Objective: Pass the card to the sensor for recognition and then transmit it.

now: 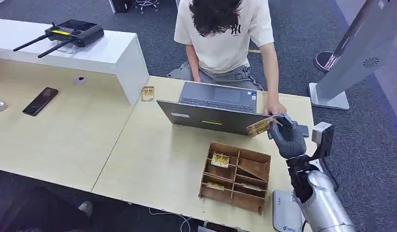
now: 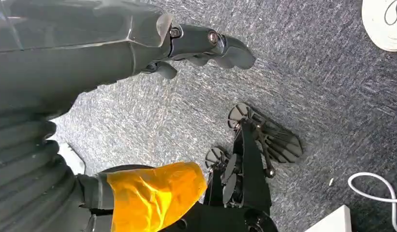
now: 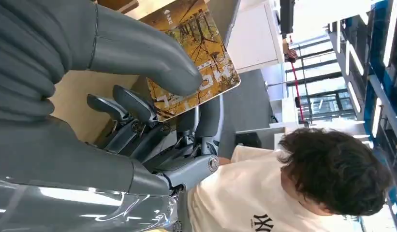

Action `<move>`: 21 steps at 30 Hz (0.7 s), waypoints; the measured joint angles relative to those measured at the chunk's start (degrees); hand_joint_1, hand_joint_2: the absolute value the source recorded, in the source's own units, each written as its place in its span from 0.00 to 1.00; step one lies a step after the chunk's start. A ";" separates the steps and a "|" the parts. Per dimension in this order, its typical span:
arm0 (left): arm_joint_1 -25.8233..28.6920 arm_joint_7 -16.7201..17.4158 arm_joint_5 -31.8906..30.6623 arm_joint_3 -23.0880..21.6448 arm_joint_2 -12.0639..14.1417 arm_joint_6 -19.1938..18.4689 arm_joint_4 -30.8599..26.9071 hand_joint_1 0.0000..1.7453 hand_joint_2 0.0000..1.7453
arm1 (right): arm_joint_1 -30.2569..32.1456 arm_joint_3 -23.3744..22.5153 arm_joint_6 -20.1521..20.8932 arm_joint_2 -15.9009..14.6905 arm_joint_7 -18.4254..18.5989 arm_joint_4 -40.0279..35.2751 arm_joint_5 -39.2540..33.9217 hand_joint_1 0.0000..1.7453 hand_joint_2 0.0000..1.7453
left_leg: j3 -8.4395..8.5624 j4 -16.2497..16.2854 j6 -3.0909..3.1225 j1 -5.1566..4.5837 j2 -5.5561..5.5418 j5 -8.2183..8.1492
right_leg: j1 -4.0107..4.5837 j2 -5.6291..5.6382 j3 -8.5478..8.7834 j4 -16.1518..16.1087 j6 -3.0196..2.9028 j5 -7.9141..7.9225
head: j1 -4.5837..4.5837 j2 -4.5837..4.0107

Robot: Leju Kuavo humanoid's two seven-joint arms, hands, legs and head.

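Note:
My right hand (image 1: pixel 287 137) is raised above the table's right end, beside the back of the open laptop (image 1: pixel 215 108). It pinches a yellow-brown printed card (image 1: pixel 260 126) that sticks out toward the laptop lid. In the right wrist view the thumb (image 3: pixel 153 63) presses on the card (image 3: pixel 196 58), with the darker fingers beneath it. A person's hand (image 1: pixel 273 107) rests on the table just behind the card. A small dark device (image 1: pixel 304 130) lies by my right hand. My left hand (image 2: pixel 211 48) hangs over the carpet and holds nothing.
A wooden compartment box (image 1: pixel 257 157) with more cards sits at the near table edge. Another card (image 1: pixel 147 93) lies by the white raised shelf (image 1: pixel 114 53), which carries a controller with antennas (image 1: pixel 66 34). A phone (image 1: pixel 40 101) lies far left. A white kiosk stand (image 1: pixel 351 58) rises at the right.

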 joint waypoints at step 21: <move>-0.02 -0.68 -0.02 0.00 -0.02 -0.26 0.00 0.00 1.00 | -11.62 -6.23 -3.50 -0.28 -3.72 8.07 2.32 1.00 1.00 | 0.03 0.01 -0.01 -0.01 0.02 0.01 | 0.00 0.03 -0.01 0.02 -0.01 0.02 | 0.00 0.00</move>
